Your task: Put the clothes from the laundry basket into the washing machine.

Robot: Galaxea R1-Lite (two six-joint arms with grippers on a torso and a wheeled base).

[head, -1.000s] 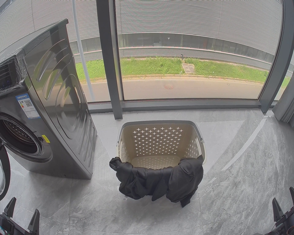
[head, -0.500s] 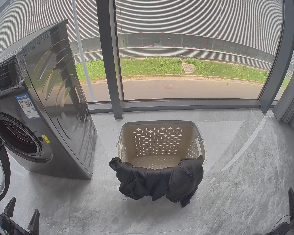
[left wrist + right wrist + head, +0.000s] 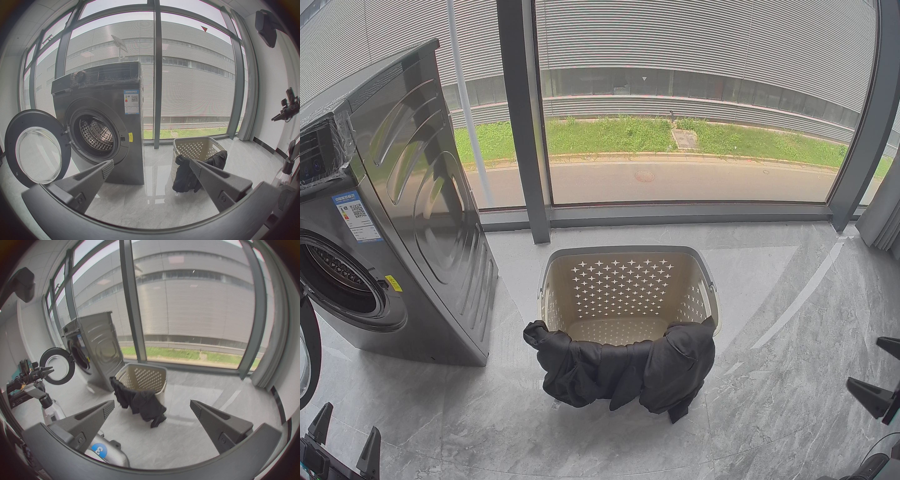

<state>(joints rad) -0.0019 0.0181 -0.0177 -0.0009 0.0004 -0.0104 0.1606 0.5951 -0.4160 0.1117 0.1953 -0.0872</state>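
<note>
Head view showed the basket (image 3: pixel 622 284) standing on the grey floor (image 3: pixel 775 400), a little way in front of the window (image 3: pixel 687 125). A black garment (image 3: pixel 625 372) lay over the basket's rim on the side nearest to the robot. A small part of it was inside the basket, and the larger part hung down outside the wall and reached the floor. One sleeve end stuck out at the basket's left corner.

To the left of the basket stood the washer (image 3: pixel 425 206), near it but not touching, with its side panel facing the basket. The washer's round door (image 3: pixel 34 153) was swung fully open, on the side away from the basket, and the metal drum (image 3: pixel 95 134) was visible through the opening. A label (image 3: pixel 356 215) was stuck on the front above the opening.

The left gripper (image 3: pixel 349 425) was well apart from the basket, to its left and closer to the robot, in front of the washer. Its fingers were spread wide, with nothing between them. The right gripper (image 3: pixel 862 360) was to the right of the basket, also well apart from it, above the floor. Its fingers were spread wide too, gripped nothing, and pointed toward the basket's side.
</note>
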